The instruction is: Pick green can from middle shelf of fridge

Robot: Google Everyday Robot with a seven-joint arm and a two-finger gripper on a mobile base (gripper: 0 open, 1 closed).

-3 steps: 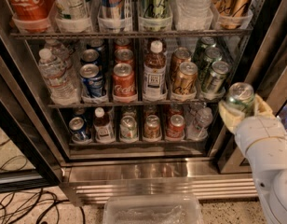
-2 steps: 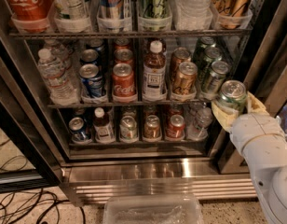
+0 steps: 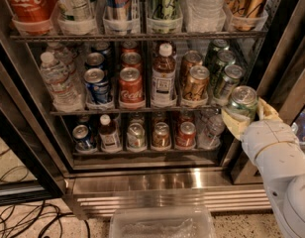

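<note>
The fridge [image 3: 172, 180] stands open before me, with a steel frame and a dark interior. My gripper [image 3: 245, 115] is at the right, just outside the front of the middle shelf [image 3: 142, 109], and is shut on a green can [image 3: 241, 102] with a silver top, held upright. Its yellowish fingers [image 3: 231, 124] wrap the can's lower half. Three more green cans [image 3: 227, 81] stand in the shelf's right lane, just left of the held can. Gold-brown cans [image 3: 196, 86] and red cans [image 3: 130, 87] stand in lanes further left.
The top rack holds tall cans and bottles [image 3: 165, 4]. The bottom rack holds small cans and bottles [image 3: 137, 135]. A dark door frame [image 3: 286, 58] is close on the right. A clear plastic bin [image 3: 162, 223] lies on the floor in front, cables [image 3: 24, 219] at the left.
The gripper with the green can has moved left, closer to the shelf's right lane. Nothing else in the fridge has moved.
</note>
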